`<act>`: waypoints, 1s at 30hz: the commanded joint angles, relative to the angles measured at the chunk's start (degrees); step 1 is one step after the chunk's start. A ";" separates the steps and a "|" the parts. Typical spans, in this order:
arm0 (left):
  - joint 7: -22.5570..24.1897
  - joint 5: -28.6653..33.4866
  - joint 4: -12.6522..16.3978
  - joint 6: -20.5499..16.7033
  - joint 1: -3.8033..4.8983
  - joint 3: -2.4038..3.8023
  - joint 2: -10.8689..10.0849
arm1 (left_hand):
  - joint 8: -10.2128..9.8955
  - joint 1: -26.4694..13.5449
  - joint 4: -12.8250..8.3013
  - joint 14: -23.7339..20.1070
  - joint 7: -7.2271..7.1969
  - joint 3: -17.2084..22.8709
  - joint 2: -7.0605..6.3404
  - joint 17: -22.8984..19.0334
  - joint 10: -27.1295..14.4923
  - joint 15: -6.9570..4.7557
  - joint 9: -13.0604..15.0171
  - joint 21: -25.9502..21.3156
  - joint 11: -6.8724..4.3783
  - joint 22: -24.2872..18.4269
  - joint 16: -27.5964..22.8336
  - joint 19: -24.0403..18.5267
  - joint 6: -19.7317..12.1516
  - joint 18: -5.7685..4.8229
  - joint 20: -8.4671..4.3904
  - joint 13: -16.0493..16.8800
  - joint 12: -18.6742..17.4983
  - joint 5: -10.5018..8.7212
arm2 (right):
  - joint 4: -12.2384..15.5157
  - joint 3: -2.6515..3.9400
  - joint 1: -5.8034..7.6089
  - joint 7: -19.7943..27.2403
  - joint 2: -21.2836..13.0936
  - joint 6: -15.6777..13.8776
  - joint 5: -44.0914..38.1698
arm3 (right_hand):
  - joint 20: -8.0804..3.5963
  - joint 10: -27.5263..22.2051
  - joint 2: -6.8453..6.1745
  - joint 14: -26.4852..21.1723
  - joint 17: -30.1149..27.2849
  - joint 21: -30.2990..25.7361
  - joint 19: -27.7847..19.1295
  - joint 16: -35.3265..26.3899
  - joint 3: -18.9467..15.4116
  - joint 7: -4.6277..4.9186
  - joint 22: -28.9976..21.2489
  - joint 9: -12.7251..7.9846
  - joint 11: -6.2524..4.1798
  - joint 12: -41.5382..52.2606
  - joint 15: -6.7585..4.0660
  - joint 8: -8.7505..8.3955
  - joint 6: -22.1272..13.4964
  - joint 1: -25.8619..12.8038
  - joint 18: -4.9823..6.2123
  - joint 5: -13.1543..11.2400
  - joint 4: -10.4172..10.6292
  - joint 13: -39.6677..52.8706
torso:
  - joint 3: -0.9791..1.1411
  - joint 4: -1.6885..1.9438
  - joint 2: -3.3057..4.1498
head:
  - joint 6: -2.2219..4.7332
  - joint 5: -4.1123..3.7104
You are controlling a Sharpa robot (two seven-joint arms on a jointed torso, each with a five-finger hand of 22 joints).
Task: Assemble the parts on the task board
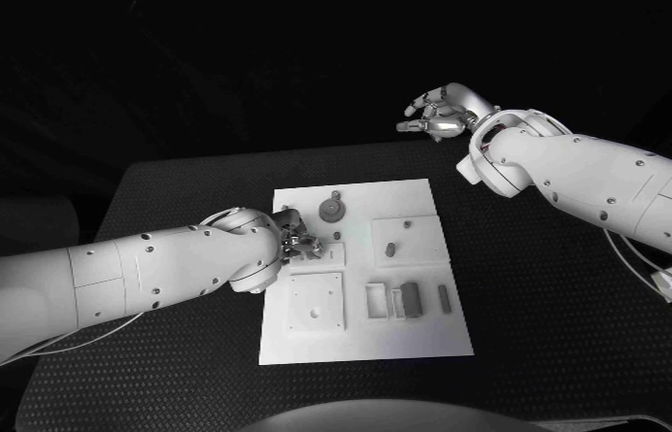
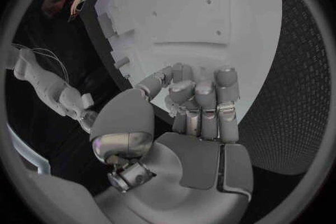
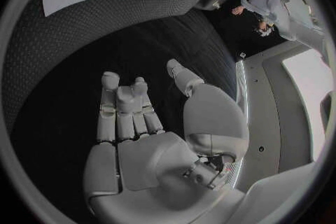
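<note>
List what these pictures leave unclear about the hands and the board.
- Left hand, head view: its own fingers and wrist hide whether it holds a part.
- Left wrist view: curled fingers cover the task board beneath.
- Right hand: nothing visible in it.

Robotics lab, black table [image 1: 546, 354], white task board [image 1: 420, 345], dark surroundings

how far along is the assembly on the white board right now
Early, by the look of it. Several small grey parts lie loose on the white task board, and a round grey part sits near its far end. The left hand works over the board's left edge; whether it holds anything I cannot tell. The right hand hovers off the board, holding nothing.
</note>
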 commanded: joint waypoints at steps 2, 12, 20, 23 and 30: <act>-0.36 -0.16 -0.28 2.49 -0.10 -0.11 0.60 | -0.27 0.80 -0.45 -1.14 -5.96 -0.14 1.91 -0.14 -3.42 -0.64 11.05 0.30 -4.01 1.15 0.34 0.44 7.96 2.50 -0.80 -0.09 0.29 0.50 | -0.06 0.03 -0.07 0.32 0.09 0.79 -0.09 | -0.11 -0.41 0.55 -0.52 -0.09 -0.12 -0.47 0.25 -0.11 0.43 0.96 -0.08 0.18 0.35 0.08 0.07 -0.02 0.11 0.69 0.21 -0.10 -0.06 | 0.04 -0.02 0.00 | -0.09 0.07; -0.69 -0.22 -0.90 3.14 0.04 -0.11 1.27 | -0.67 -0.45 -1.51 -1.03 -6.07 -0.08 3.17 -0.49 -3.22 -0.53 11.80 0.53 -4.11 1.16 0.77 0.51 8.29 2.55 -0.69 -0.21 0.47 1.43 | -0.21 0.03 -0.13 0.30 0.20 0.87 -0.10 | -0.11 -0.42 0.58 -0.53 -0.11 -0.13 -0.49 0.25 -0.12 0.43 0.96 -0.10 0.18 0.38 0.08 0.07 -0.02 0.19 0.69 0.21 -0.18 -0.10 | 0.05 -0.02 0.00 | -0.16 0.02; -0.52 -0.13 -1.11 3.68 0.05 -0.10 1.87 | -0.82 -1.09 -1.92 -0.96 -6.11 -0.34 2.89 -0.69 -3.07 -0.52 12.11 0.68 -4.12 1.15 0.90 0.66 8.57 2.57 -0.65 -0.26 0.56 1.83 | -0.52 0.03 -0.21 -0.16 0.41 1.85 -0.12 | -0.06 -0.47 0.60 -0.58 -0.15 -0.15 -0.52 0.25 -0.28 0.46 0.95 -0.17 0.21 0.42 0.11 0.05 -0.06 -0.07 0.69 0.21 -0.07 -0.19 | 0.02 -0.03 -0.01 | 0.00 -0.08; -0.46 0.04 -1.29 3.48 0.05 -0.10 1.96 | -1.07 -1.92 -1.72 -1.03 -6.07 -0.98 3.07 -0.94 -3.09 -0.54 12.31 0.65 -4.07 1.08 0.86 0.66 8.65 2.59 -0.62 -0.36 0.49 1.58 | -0.54 0.03 -0.23 -0.30 0.41 2.02 -0.13 | -0.03 -0.50 0.58 -0.61 -0.17 -0.18 -0.55 0.25 -0.35 0.48 0.94 -0.21 0.22 0.44 0.12 0.04 -0.08 -0.23 0.69 0.21 0.02 -0.24 | -0.02 -0.02 0.00 | 0.02 -0.09; -0.30 0.82 -1.40 3.56 0.06 -0.10 1.96 | -1.95 -3.20 0.18 -1.19 -6.04 -1.61 1.89 -1.69 -3.07 -0.76 12.97 0.31 -4.02 0.94 0.90 0.58 8.91 2.75 -0.73 -0.77 0.31 -3.26 | -0.64 0.03 -0.23 -0.76 0.44 2.64 -0.32 | -0.02 -0.53 0.60 -0.63 -0.19 -0.19 -0.57 0.24 -0.36 0.48 0.93 -0.23 0.22 0.45 0.13 0.04 -0.09 -0.25 0.69 0.21 0.04 -0.27 | -0.05 0.03 0.01 | 0.06 -0.23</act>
